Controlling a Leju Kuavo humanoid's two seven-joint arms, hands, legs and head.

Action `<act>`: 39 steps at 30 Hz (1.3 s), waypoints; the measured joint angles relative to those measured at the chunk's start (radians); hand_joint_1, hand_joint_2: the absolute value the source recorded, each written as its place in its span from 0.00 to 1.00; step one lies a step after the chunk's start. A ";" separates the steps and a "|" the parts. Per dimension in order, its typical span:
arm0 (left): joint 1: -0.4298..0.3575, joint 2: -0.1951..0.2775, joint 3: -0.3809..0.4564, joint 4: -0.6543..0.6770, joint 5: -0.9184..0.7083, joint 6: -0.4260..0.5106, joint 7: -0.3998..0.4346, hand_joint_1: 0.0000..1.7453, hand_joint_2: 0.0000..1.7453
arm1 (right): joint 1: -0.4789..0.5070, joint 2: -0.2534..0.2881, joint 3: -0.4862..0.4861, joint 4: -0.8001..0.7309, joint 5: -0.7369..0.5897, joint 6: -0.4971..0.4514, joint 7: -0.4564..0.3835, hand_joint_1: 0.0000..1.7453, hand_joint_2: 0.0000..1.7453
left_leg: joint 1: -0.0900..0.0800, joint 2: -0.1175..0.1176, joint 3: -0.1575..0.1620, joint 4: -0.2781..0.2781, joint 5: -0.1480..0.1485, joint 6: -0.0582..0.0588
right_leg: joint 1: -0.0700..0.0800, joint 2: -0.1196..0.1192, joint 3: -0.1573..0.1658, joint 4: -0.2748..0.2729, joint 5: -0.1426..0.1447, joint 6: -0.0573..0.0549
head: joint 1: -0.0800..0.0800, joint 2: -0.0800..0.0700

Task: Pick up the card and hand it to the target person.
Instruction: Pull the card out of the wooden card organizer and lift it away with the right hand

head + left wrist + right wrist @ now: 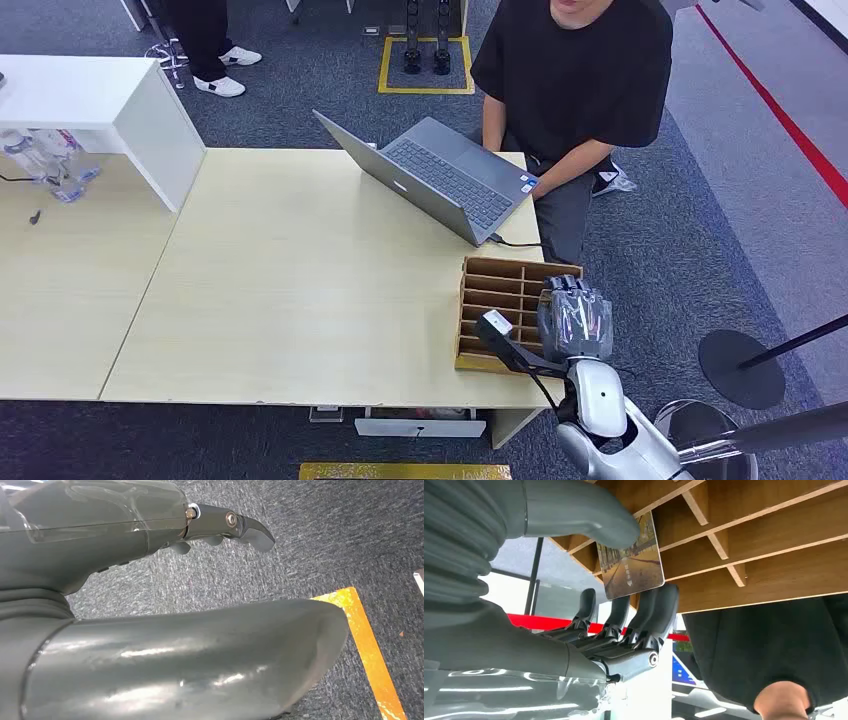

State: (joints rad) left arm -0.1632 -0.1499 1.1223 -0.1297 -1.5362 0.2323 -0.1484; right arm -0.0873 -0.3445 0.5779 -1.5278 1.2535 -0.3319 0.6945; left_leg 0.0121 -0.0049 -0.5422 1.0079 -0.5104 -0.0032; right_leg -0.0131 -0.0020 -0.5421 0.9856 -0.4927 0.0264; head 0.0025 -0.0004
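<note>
While your right robot hand (574, 318) sits over the wooden slotted rack (497, 300) at the table (300, 290) edge, the card (631, 560) stands in one of the rack's slots, with the thumb (579, 510) lying against one face and the dark fingers (659, 610) curled up toward the other. Whether the fingers actually touch the card you cannot tell from the wrist view, so treat the pinch as unproven.

The main risk, as I judge it, is a lift on a weak pinch: the card would slide back into its slot or tip over a divider into the neighbouring one. A second risk is the card catching on a divider if you pull it at an angle (the slots look narrow), which could drag the light rack toward the table edge just beside the robot hand.

The person in the black shirt (575, 70) sits beyond the rack, behind the laptop (440, 180); sweeping low toward them could clip its open lid.

Your left robot hand (150, 555) hangs over the carpet with fingers apart, holding nothing.
</note>
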 joint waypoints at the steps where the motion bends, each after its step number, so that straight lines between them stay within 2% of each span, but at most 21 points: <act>1: 0.000 0.000 0.000 0.000 0.000 0.000 0.000 0.00 0.00 | 0.000 0.000 -0.001 0.000 0.001 0.001 0.001 0.75 1.00 | 0.000 0.000 0.000 0.000 0.000 0.000 | 0.000 0.000 0.000 0.000 0.000 0.000 | 0.000 0.000; 4: 0.000 0.000 0.000 0.000 0.000 0.000 0.000 0.00 0.00 | 0.004 0.000 -0.006 0.000 0.009 0.002 0.004 0.77 1.00 | 0.000 0.000 0.000 0.000 0.000 0.000 | 0.000 0.000 0.000 0.000 0.000 0.000 | 0.000 0.000; 10: 0.000 0.000 0.000 0.000 0.000 0.000 0.000 0.00 0.00 | 0.005 0.000 -0.009 0.000 0.023 0.000 0.004 0.89 1.00 | 0.000 0.000 0.000 0.000 0.000 0.000 | 0.000 0.000 0.000 0.000 0.000 0.000 | 0.000 0.000; 21: 0.000 0.000 0.000 0.000 0.000 0.001 0.000 0.00 0.00 | 0.004 0.000 -0.012 0.000 0.031 -0.004 0.003 0.88 1.00 | 0.000 0.000 0.000 0.000 0.000 0.000 | 0.000 0.000 0.000 0.000 0.000 0.000 | 0.000 0.000; 26: 0.000 0.000 0.000 0.000 0.000 0.001 0.000 0.00 0.00 | 0.004 0.001 -0.012 0.000 0.032 -0.014 -0.002 0.93 1.00 | 0.000 0.000 0.000 0.000 0.000 0.000 | 0.000 0.000 0.000 0.000 0.000 0.000 | 0.000 0.000; 39: 0.000 0.000 -0.001 0.000 0.000 0.001 -0.001 0.00 0.00 | 0.002 0.001 -0.011 -0.056 0.074 0.026 -0.015 0.85 1.00 | 0.000 0.000 -0.001 0.000 0.000 0.000 | 0.000 0.000 0.000 0.000 0.000 0.000 | 0.000 0.000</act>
State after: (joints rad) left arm -0.1634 -0.1499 1.1215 -0.1297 -1.5362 0.2334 -0.1493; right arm -0.0850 -0.3438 0.5669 -1.5836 1.3274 -0.3055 0.6798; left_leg 0.0122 -0.0050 -0.5429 1.0079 -0.5105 -0.0032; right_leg -0.0129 -0.0019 -0.5425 0.9856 -0.4927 0.0264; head 0.0026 -0.0004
